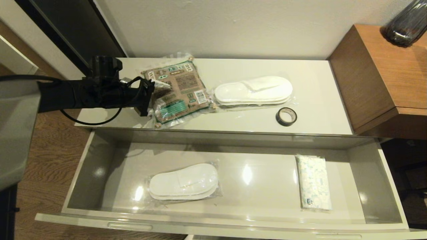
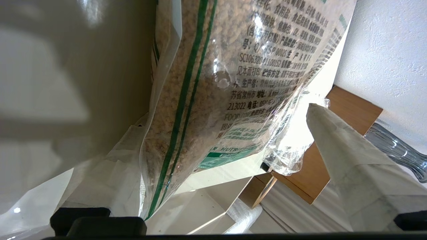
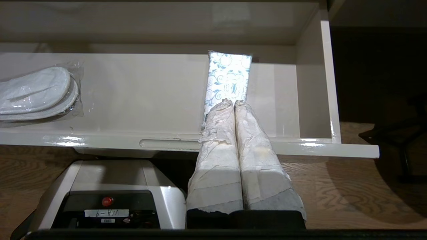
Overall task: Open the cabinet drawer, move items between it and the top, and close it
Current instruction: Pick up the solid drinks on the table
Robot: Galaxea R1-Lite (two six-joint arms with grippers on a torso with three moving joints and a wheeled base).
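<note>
Reaching in over the near left end of the top [image 1: 310, 100], the left pincer [image 1: 148, 95] sat at the edge of the brown-and-green packet [image 1: 176, 95]. Its wrist view showed one taped finger [image 2: 350, 160] well apart from the other side, with the packet's clear margin between them, so the jaws stood apart and had not yet clamped. To do this step well, I judged, the fingers should bite the flat sealed margin rather than the filled body, then lift slowly so the slack bag would not fold or slip. Beyond the pincer lay a wrapped slipper pair [image 1: 253, 91] and the black tape roll [image 1: 286, 116]. Below it the cabinet drawer [image 1: 86, 160] stood pulled out, holding another slipper pair [image 1: 183, 181] and a blue-patterned tissue pack [image 1: 314, 181]. The right pincer [image 3: 234, 104] hung parked before the drawer front, fingers pressed together. Chinese print covered the packet; "213022" and "FOOD" were readable.
</note>
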